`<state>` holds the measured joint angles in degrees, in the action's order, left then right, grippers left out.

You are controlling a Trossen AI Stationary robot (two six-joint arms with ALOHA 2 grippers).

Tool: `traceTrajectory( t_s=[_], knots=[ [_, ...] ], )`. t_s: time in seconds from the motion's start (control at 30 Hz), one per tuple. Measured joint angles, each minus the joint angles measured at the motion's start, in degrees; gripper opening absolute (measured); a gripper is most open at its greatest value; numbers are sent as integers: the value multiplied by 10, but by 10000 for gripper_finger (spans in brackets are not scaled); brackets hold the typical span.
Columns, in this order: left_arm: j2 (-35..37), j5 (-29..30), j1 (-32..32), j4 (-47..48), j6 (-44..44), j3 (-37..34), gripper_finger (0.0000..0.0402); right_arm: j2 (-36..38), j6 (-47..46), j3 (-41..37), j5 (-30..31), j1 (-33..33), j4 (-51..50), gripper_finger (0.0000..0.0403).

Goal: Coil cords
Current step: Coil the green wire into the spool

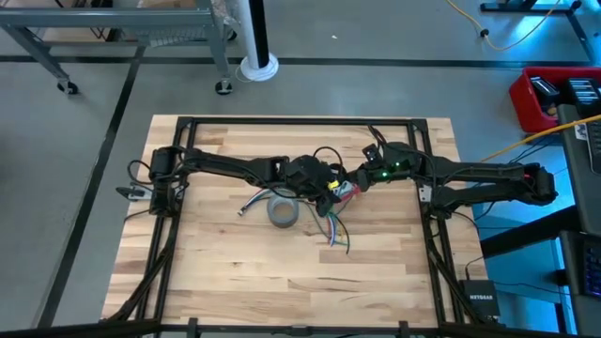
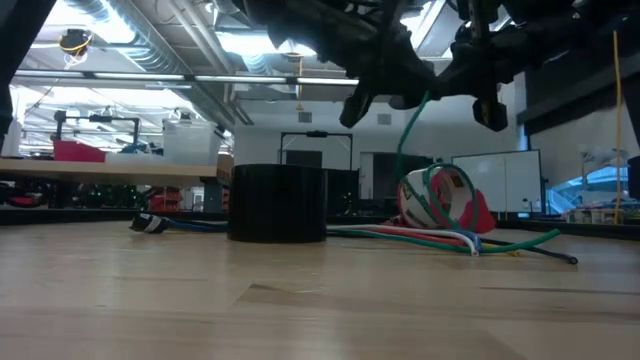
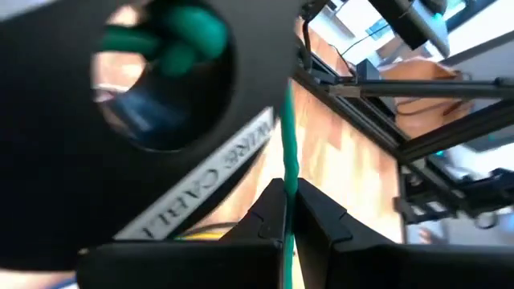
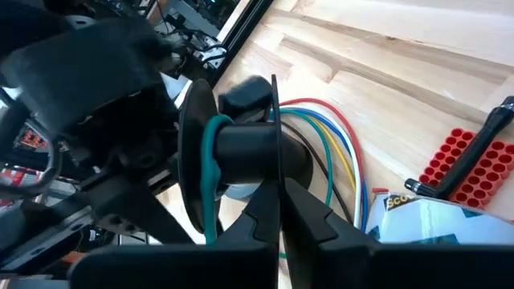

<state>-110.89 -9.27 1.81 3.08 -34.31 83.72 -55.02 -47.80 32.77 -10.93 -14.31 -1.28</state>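
Wood table [image 1: 282,282] up front, grey tape roll [image 1: 284,212] sitting mid-table. Loose cords [image 1: 333,230] fan out flat at its 4 o'clock. Past that, around 1 o'clock and up in the air, the left gripper [image 3: 287,193] is pinched tight on a green cord [image 3: 287,144]. The right gripper [image 4: 277,189] is clamped on the rim of a black spool [image 4: 249,148] with that cord wound on it.

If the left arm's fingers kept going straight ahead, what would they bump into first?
Most likely the black spool; the left gripper, shut on the green cord, points along that cord toward its flange, though depth is unclear.
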Motion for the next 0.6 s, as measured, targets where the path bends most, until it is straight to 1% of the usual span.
traceTrajectory(
  t_s=[0.17,0.33,0.4,0.6],
  knots=[
    [0,79,-10,42,67,0,1,5,0,-1,-2,0,-5,3],
    [0,129,-14,78,108,1,2,5,0,-1,-18,0,-4,3],
    [0,137,-15,84,117,1,6,5,0,-1,-20,0,-4,3],
    [-1,136,-13,102,134,-2,32,7,-2,1,-21,0,8,3]
  ],
)
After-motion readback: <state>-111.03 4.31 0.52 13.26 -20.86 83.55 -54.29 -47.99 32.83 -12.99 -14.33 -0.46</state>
